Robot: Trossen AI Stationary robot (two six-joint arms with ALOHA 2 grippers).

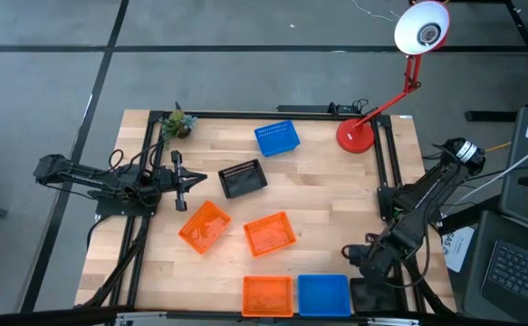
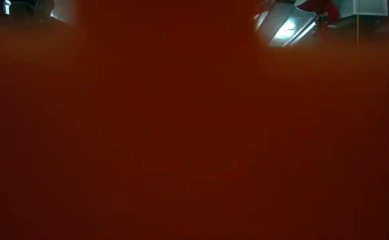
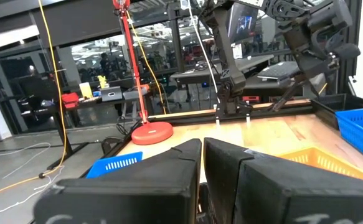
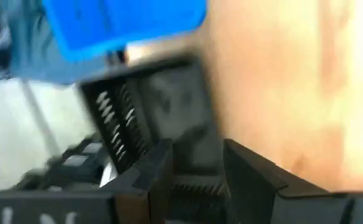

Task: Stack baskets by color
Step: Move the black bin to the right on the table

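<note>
Across the table top, six baskets show from above, a seventh only partly

High view: blue basket [image 1: 275, 139] at 12 o'clock, black basket [image 1: 243, 178] just toward 11 from centre, tilted orange basket [image 1: 204, 225] at 8, second orange basket [image 1: 270, 234] just below centre. Third orange basket [image 1: 267, 295] and second blue basket [image 1: 323, 294] sit side by side at the 6 o'clock edge. All shallow, rectangular, slatted sides. Left gripper [image 1: 194, 179] at 9 o'clock, just beside the black basket, apart from it. Red lamp [image 1: 356, 135] at 1, small plant [image 1: 178, 122] at 11.

Left wrist view only: fingers pressed almost together, nothing between.

Right wrist view: right gripper [image 4: 197, 149] fingers spread, over another black basket [image 4: 150, 118] beside a blue one; the arm partly hides this from above.

Low view: orange-red blur fills it, cannot tell what
</note>
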